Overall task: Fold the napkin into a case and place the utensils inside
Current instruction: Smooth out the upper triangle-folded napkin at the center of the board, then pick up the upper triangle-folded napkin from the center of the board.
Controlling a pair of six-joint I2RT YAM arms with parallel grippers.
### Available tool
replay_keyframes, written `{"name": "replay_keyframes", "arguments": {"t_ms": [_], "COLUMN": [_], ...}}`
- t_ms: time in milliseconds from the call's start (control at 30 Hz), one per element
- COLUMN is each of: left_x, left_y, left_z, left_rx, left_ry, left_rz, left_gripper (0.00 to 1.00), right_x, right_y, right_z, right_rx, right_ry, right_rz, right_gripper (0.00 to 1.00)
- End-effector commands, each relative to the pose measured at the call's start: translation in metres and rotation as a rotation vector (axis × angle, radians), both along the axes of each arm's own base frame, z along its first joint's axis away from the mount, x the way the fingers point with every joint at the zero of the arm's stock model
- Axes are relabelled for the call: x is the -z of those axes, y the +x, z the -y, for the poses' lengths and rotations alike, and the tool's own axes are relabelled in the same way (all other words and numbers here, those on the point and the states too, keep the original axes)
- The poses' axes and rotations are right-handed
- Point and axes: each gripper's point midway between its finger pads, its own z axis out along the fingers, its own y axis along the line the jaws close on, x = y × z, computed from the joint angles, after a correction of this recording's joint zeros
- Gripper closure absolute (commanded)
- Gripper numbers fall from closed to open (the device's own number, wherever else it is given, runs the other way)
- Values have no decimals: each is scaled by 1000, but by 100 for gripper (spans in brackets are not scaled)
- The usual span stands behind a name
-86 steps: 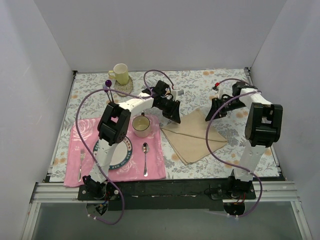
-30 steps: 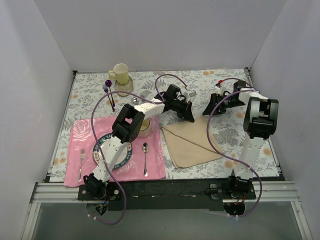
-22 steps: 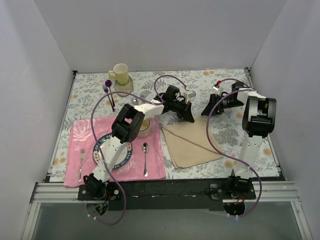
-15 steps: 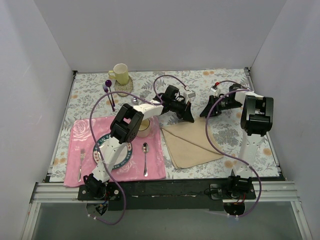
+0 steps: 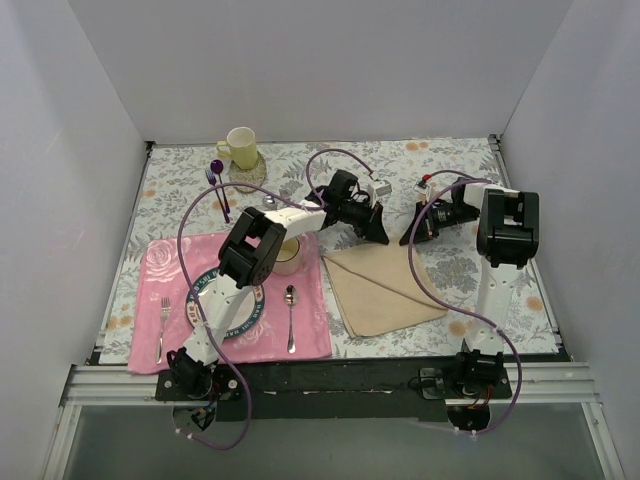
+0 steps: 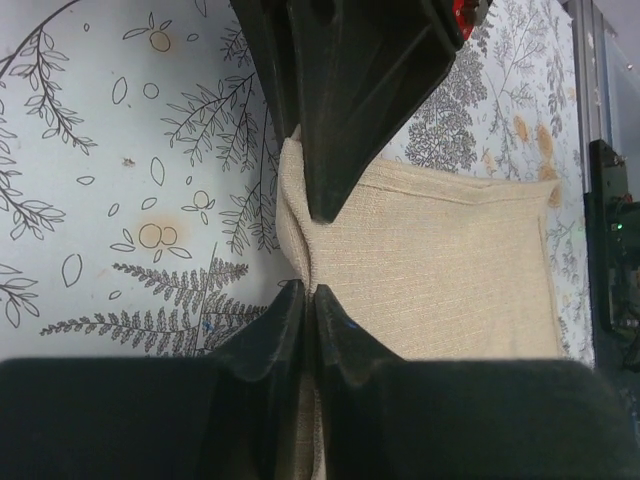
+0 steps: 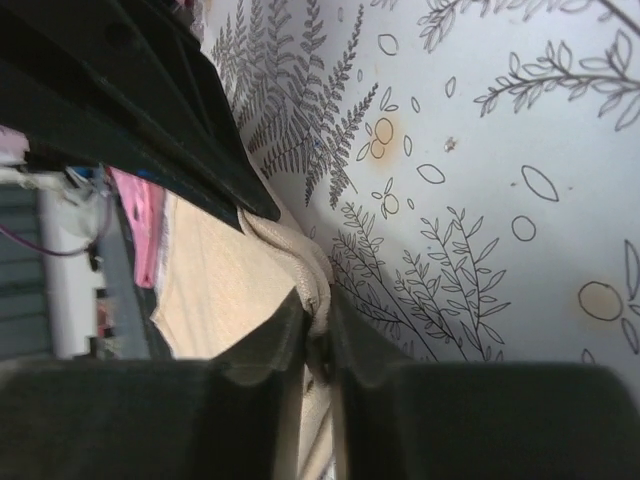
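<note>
The beige napkin [image 5: 385,290] lies folded flat on the tablecloth at centre right. My left gripper [image 5: 381,237] is shut on the napkin's far edge; in the left wrist view its fingertips [image 6: 308,292] pinch a cloth ridge of the napkin [image 6: 440,260]. My right gripper [image 5: 407,238] is shut on the same far edge, tip to tip with the left; in the right wrist view [image 7: 318,315] it pinches bunched napkin [image 7: 215,290]. The small silver spoon [image 5: 290,318] and silver fork [image 5: 162,328] lie on the pink placemat [image 5: 170,265].
A plate [image 5: 192,297] and a beige cup [image 5: 285,255] sit on the placemat under the left arm. A yellow mug [image 5: 240,147] and a purple-handled fork [image 5: 215,185] are at the back left. White walls enclose the table.
The napkin is still folded, its far edge now a little nearer. The right gripper has moved left and nearer, closing on the left gripper at the napkin's far edge.
</note>
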Motion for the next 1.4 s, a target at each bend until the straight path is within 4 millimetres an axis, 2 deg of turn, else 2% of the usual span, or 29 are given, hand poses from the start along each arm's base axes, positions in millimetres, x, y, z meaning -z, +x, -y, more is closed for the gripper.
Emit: {"name": "replay_keyframes", "arguments": {"t_ms": [0, 33, 67, 167, 233, 267, 433, 633, 833, 967, 1033, 1133, 1367], "left_x": [-64, -66, -65, -69, -62, -63, -43, -21, -15, -13, -15, -14, -6], "left_y": [4, 5, 9, 19, 23, 22, 1, -5, -12, -14, -14, -13, -14], "left_z": [4, 1, -8, -42, -68, -75, -100, -114, -128, -138, -141, -145, -141], "left_rx": [16, 16, 3, -19, -3, 7, 109, 105, 131, 138, 137, 135, 127], "left_ry": [-74, -67, -47, -19, 17, 28, 109, 169, 177, 179, 178, 181, 179], "left_rz": [117, 114, 84, 35, 48, 64, 57, 4, -37, -55, -67, -91, -156], "left_gripper": [80, 68, 45, 30, 25, 23, 23, 29, 42, 56, 60, 62, 60], "right_x": [-12, -16, -23, -41, -52, -54, -69, -79, -79, -81, -82, -84, -88], "right_y": [3, 4, 4, 3, 0, -1, -8, -17, -20, -17, -15, -12, -11], "right_z": [-2, -1, -2, -1, -1, 0, 0, -1, 1, 4, 5, 6, 5], "right_rx": [-37, -45, -48, -70, -85, -100, -124, -143, -159, -156, -154, -150, -147], "right_ry": [7, 8, 11, 12, 5, 3, 0, 9, -3, -8, -11, -8, 8], "right_rz": [26, 47, 55, 126, 176, 208, 292, 342, 349, 353, 359, 361, 355], "right_gripper": [91, 96, 99, 99, 99, 99, 99, 99, 99, 99, 99, 99, 99]}}
